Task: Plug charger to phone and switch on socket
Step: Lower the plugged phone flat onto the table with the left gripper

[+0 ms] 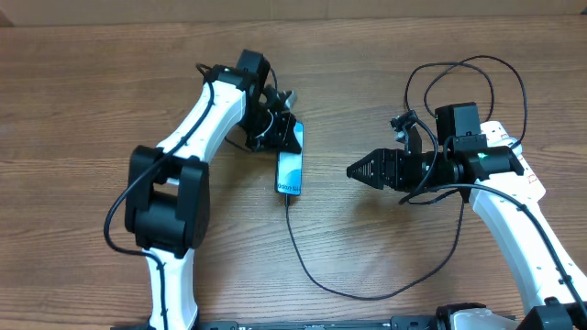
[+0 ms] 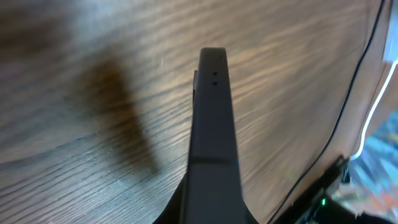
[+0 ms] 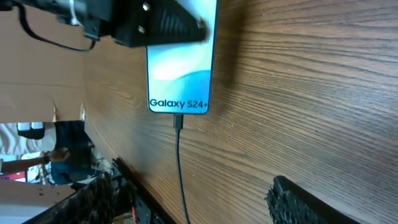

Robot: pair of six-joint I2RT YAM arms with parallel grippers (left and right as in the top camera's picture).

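The left fingers are sitting closed on the phone, its charger plugging in at six o'clock; the right fingers are sitting open.

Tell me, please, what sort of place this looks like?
Probably a robotics lab or test workspace: a wood-grain table, a white robot arm over a phone with its charger plugged in, and blurry clutter beyond the table edge.

The left arm and right arm are white links joined by bulky black housings. Thin black cables trail along both. The right gripper is black with ribbed fingers; a green light glows behind it.
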